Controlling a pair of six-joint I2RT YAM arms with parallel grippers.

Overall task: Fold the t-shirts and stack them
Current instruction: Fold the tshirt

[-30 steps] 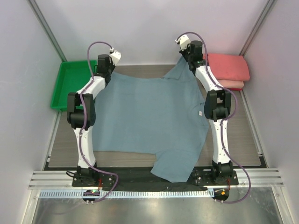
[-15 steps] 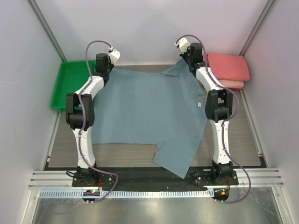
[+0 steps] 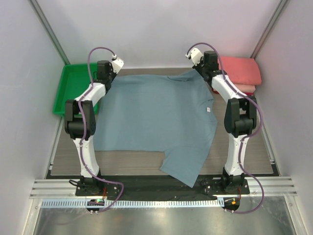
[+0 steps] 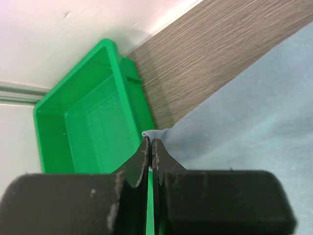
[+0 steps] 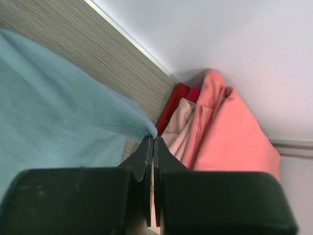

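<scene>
Top external view:
- The blue-grey t-shirt lay spread flat across the centre of the frame on the wood-grain tabletop.
- One sleeve reached down to lower centre, onto the black base plate.
- Its white neck label showed right of centre.
- The left gripper sat at the shirt's upper-left corner, just beside the green tray at upper left.
- The right gripper sat at the shirt's upper-right corner, near the folded coral-pink t-shirts stacked at upper right.
- The jaws were too small here to judge.

Left wrist view:
- The left gripper had its jaws pressed together at lower centre, pinching a small tuck of the blue-grey t-shirt edge at the tips.
- The cloth ran off to the right and lower right.
- The green tray filled the left of the frame, right beside the pinched corner.
- Bare tabletop crossed the upper right.

Right wrist view:
- The right gripper had its jaws closed at lower centre, clamped on a corner of the blue-grey t-shirt, which spread across the left of the frame.
- The folded coral-pink t-shirts lay at right, just beside the held corner.
- A darker red layer and a paler one showed at the stack's left edge.
- Whether the shirt corner touched the stack could not be told.
</scene>
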